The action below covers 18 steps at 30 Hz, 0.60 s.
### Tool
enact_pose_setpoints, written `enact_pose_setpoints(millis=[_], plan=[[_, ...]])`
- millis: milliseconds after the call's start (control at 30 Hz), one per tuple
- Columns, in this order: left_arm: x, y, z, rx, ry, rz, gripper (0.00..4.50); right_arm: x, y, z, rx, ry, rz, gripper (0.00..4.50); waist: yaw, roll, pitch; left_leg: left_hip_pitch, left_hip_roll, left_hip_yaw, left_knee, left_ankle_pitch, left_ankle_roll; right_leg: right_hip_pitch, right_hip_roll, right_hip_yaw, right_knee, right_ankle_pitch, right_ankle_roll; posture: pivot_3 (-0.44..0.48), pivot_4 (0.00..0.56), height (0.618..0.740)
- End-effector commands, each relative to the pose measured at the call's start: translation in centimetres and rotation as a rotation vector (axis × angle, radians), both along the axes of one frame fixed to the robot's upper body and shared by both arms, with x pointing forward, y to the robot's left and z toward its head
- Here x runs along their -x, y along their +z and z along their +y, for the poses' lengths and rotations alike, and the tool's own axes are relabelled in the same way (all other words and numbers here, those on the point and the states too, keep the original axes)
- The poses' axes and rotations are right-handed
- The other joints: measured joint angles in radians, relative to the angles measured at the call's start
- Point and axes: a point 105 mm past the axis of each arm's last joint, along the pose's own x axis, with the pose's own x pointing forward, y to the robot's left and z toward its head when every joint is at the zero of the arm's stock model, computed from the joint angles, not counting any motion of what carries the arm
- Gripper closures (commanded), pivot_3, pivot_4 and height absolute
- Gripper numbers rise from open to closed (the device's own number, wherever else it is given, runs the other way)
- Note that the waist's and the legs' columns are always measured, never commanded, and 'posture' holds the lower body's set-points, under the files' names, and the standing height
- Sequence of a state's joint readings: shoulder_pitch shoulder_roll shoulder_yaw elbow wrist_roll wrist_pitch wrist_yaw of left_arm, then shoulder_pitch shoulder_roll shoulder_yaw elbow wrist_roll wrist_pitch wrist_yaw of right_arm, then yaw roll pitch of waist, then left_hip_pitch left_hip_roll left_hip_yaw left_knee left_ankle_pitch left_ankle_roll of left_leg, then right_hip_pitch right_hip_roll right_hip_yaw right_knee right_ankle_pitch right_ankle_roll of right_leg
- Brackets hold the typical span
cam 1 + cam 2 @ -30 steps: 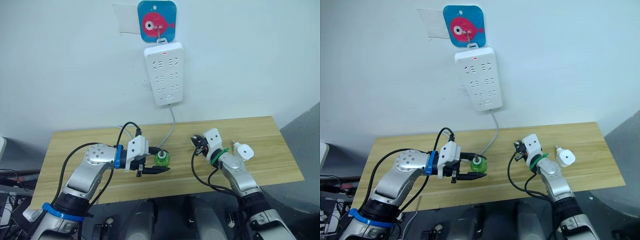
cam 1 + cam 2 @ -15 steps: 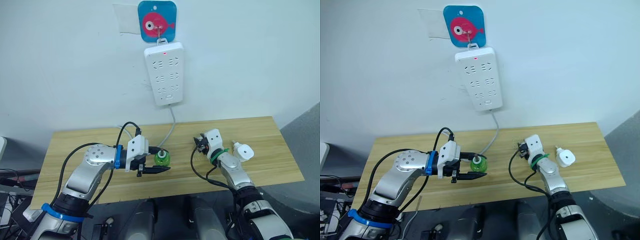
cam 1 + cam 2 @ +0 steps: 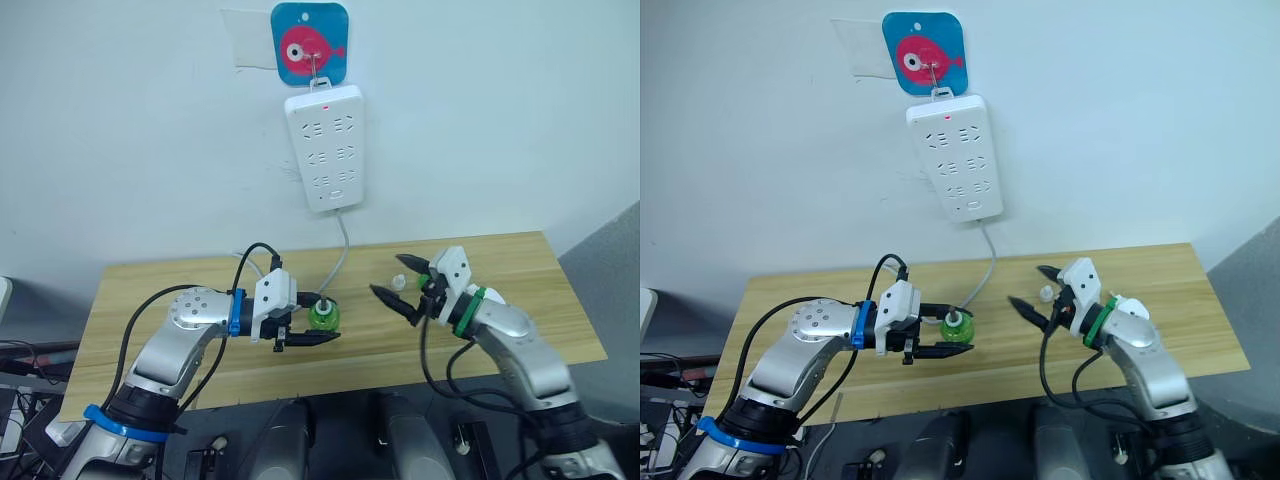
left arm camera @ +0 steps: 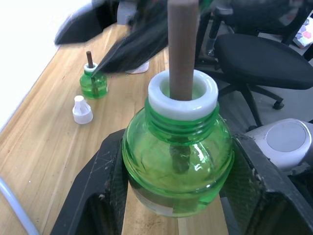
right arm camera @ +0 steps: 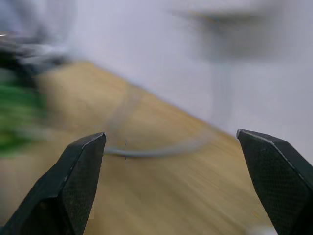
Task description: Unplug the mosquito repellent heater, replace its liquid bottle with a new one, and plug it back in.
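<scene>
The left gripper (image 3: 312, 327) pinches a green bottle (image 4: 177, 159) above the table (image 3: 150, 290). The right gripper (image 3: 402, 284), spread wide and empty, hangs right of it. The left wrist view adds a second green bottle (image 4: 93, 82) and white cap (image 4: 81, 109); the heater (image 3: 1128, 307) sits behind the right arm.

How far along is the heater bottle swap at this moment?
Done: the power strip sockets are empty, so unplugging looks done. In hand: the left end effector grips a green liquid bottle; the right end effector hangs open. Left: fitting a bottle, then plugging back in.
</scene>
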<state>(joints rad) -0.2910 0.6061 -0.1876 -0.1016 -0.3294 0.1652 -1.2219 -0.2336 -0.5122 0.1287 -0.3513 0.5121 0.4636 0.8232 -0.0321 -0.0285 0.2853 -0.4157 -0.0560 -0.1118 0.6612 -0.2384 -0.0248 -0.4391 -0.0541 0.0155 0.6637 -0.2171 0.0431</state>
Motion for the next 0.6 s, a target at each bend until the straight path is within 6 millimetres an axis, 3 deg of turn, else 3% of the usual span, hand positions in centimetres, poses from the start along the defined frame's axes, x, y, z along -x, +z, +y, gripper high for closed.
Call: enact_pose_setpoints(millis=[33,100,600], plan=[[0.0,0.7,-0.2,0.011,-0.027,-0.039,2.24,2.3,1.6,1.6,-0.023,0.174,0.043,0.94,0.000,0.000,0.000,0.000,0.000,0.000,0.000,0.000,0.000,0.000,0.000,0.000,0.000,0.000,0.000,-0.023,0.247,0.740],[0.0,0.8,-0.3,0.015,-0.030,-0.037,2.24,2.7,1.6,1.9,0.006,0.208,0.052,1.64,0.000,0.000,0.000,0.000,0.000,0.000,0.000,0.000,0.000,0.000,0.000,0.000,0.000,0.000,0.000,-0.023,0.247,0.740],[0.5,0.9,-0.6,0.016,-0.050,-0.037,2.24,1.7,0.9,5.9,0.012,0.225,0.030,1.64,0.001,0.000,0.000,0.000,-0.001,0.000,0.000,0.000,0.000,-0.001,-0.001,0.000,0.000,0.000,0.000,-0.001,0.235,0.740]])
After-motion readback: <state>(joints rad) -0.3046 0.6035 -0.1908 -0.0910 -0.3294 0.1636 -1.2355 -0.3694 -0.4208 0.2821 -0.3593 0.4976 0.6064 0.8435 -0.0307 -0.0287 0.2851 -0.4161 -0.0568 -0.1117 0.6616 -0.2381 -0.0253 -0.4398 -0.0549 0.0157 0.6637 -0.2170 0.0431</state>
